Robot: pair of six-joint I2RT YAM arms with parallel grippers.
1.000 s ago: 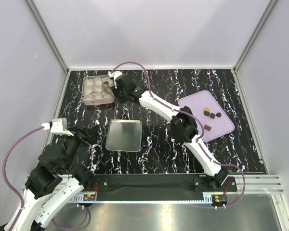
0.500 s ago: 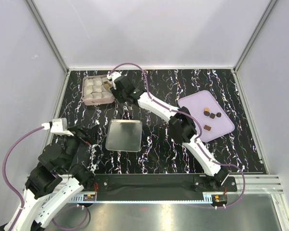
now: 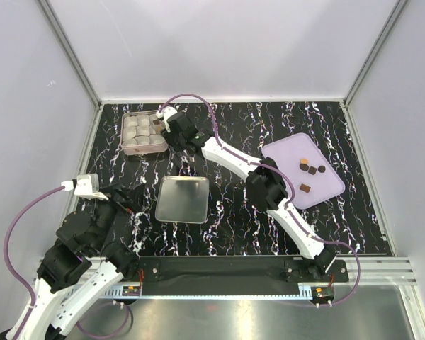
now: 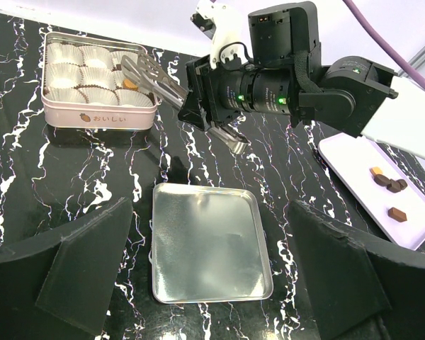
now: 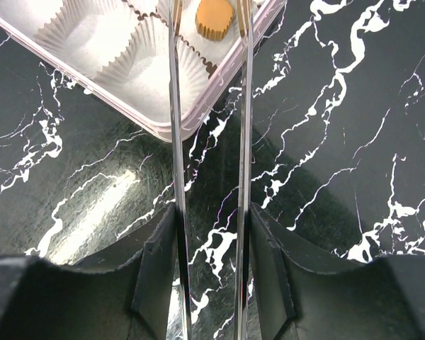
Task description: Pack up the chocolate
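Partway through packing, with right claw (image 4: pixel 133 74) spread astride tan chocolate (image 5: pixel 214 20) in far-left tin (image 4: pixel 99 117), left claw (image 4: pixel 212 273) wide apart, five chocolates (image 3: pixel 309 168) waiting on purple tray (image 3: pixel 326 190).

Front wall of pink tin (image 4: pixel 71 113) reads "おいしい" in small brown txt.

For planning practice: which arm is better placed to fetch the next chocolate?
Right: the small brown chocolate pieces lie on the flat lilac tray on its side; the left pincer sits far left.

Right tool (image 3: pixel 160 122) over right edge of tin (image 3: pixel 143 149)
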